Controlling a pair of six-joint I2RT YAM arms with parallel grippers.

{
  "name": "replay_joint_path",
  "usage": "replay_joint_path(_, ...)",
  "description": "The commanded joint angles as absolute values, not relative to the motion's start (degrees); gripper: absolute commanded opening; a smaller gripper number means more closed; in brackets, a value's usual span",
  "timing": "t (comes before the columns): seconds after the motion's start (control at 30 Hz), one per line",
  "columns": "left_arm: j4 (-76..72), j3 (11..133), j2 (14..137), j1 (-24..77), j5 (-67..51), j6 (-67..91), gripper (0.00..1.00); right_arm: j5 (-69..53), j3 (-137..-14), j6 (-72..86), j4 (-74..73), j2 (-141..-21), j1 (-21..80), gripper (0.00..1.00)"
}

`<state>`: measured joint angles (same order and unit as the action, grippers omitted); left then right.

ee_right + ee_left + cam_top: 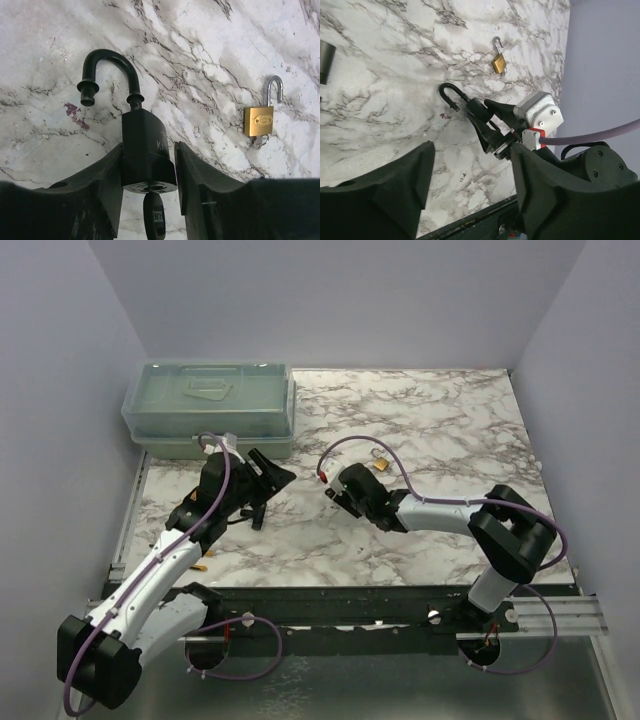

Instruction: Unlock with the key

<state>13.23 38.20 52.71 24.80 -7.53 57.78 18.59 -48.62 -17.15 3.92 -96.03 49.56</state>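
Observation:
My right gripper (334,490) is shut on the body of a black padlock (145,137) and holds it just above the marble table (440,420). Its shackle (107,62) is swung open, one end free. The key (155,215), with a black head, sticks in the keyhole at the lock's bottom, between my fingers (200,180). The left wrist view shows the same padlock (476,107) and shackle (448,92) at the right gripper's tip. My left gripper (270,475) is open and empty, a short way left of the padlock; in its own view (472,150) only marble lies between the jaws.
A small brass padlock (380,462) with its shackle open lies on the table behind the right gripper; it also shows in the wrist views (258,121) (498,62). A green translucent toolbox (210,410) stands at the back left. A dark cylinder (324,60) lies at the left wrist view's edge.

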Motion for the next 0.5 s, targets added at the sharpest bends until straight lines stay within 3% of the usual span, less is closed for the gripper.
replay_joint_path(0.0, 19.52, 40.89, 49.17, 24.4, -1.73, 54.11, 0.74, 19.45, -50.81, -15.17, 1.74, -96.06, 50.05, 0.47)
replay_joint_path(0.1, 21.41, 42.0, 48.46, 24.41, -0.78, 53.08, 0.79, 19.51, -51.2, -14.88, 0.97, -95.18, 50.18, 0.47)
replay_joint_path(0.47, 26.38, 45.95, 46.12, 24.36, 2.53, 49.7, 0.8, 16.41, -52.56, -10.17, -4.97, -88.3, 50.58, 0.47)
